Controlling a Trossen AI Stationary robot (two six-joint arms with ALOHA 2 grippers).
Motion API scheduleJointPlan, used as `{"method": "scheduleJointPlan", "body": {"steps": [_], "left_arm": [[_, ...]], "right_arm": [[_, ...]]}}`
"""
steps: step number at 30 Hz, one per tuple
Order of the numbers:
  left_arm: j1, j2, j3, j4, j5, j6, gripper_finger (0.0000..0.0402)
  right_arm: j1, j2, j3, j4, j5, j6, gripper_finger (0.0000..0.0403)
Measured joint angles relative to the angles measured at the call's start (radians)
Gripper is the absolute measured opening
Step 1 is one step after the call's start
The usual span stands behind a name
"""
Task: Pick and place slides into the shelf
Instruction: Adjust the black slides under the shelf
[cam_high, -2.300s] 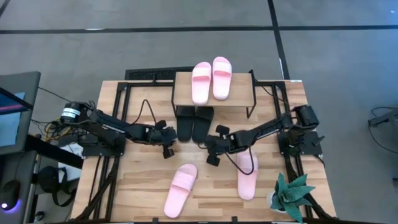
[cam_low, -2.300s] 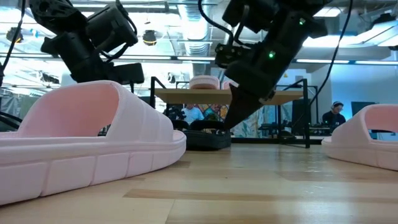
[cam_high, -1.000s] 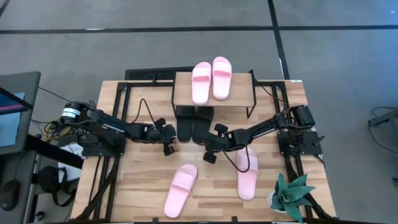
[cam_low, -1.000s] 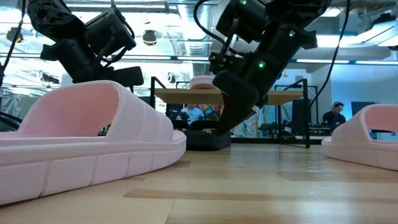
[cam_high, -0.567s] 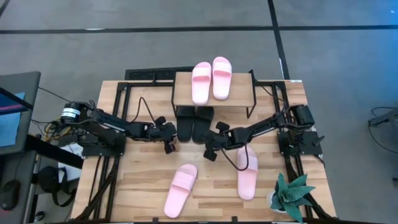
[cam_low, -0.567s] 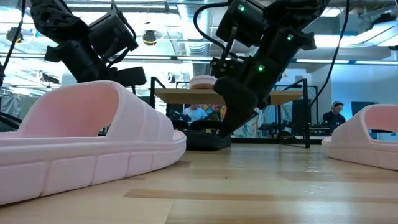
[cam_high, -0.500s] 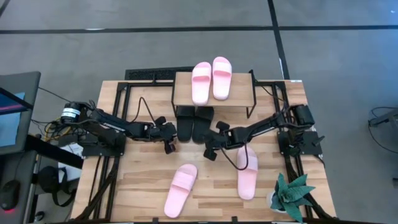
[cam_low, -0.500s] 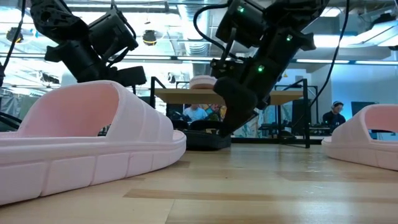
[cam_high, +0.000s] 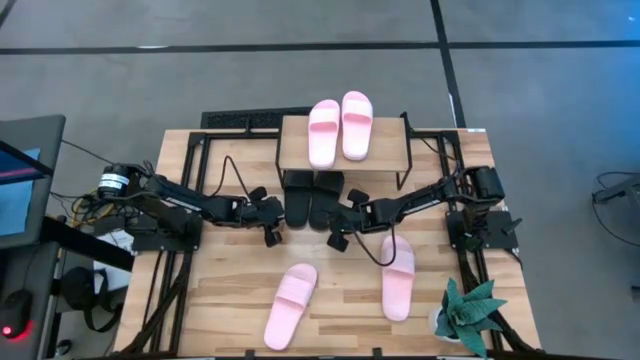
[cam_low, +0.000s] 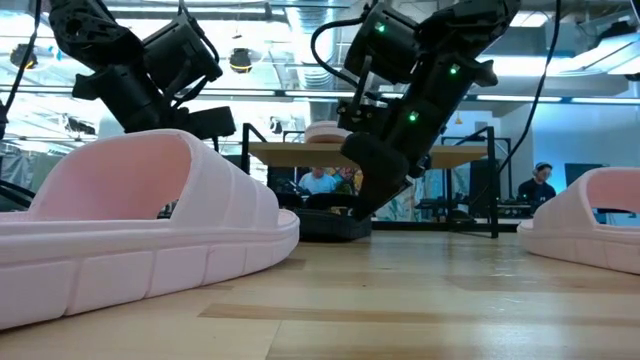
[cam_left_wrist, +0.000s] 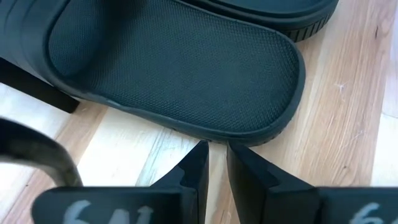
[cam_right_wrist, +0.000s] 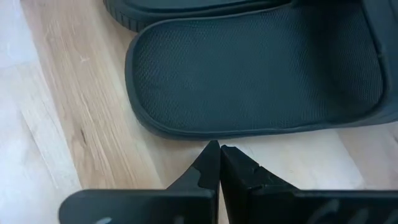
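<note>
A: Starting on the left, the left pincer (cam_high: 272, 222) sits low over the wooden surface (cam_high: 340, 300), tips (cam_left_wrist: 198, 163) a small gap apart, holding nothing, right at the edge of the left black rubber slide (cam_high: 298, 200).

B: And that slide lies beside its partner, the right black rubber slide (cam_high: 325, 200), both tucked partly under the small light-wood shelf on thin black legs (cam_high: 392, 148).

A: Up on the shelf's board, two pale pink rubber slides (cam_high: 340, 128) lie side by side.

B: Moving right, the right pincer (cam_high: 338, 228) has its fingers pressed together, empty, tips (cam_right_wrist: 211, 157) just short of the right black slide's sole edge.

A: Nearer the front, one pale pink slide (cam_high: 291, 305) lies angled on the surface, and another pale pink slide (cam_high: 398, 278) lies well apart to its right.

B: A green potted plant (cam_high: 470, 318) stands at the front right corner.
</note>
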Motion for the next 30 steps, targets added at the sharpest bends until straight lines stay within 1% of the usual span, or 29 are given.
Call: {"method": "scheduleJointPlan", "body": {"steps": [7, 22, 30], "left_arm": [[0.000, 0.000, 0.000, 0.000, -0.009, 0.007, 0.0048], [0.000, 0.000, 0.000, 0.000, -0.020, 0.006, 0.0048], [0.000, 0.000, 0.000, 0.000, -0.026, 0.006, 0.0048]], "right_arm": [[-0.010, 0.000, 0.000, -0.007, 0.000, -0.011, 0.0001], [-0.002, 0.000, 0.000, -0.009, 0.001, -0.104, 0.0001], [-0.007, 0.000, 0.000, -0.010, 0.000, -0.106, 0.0001]]}}
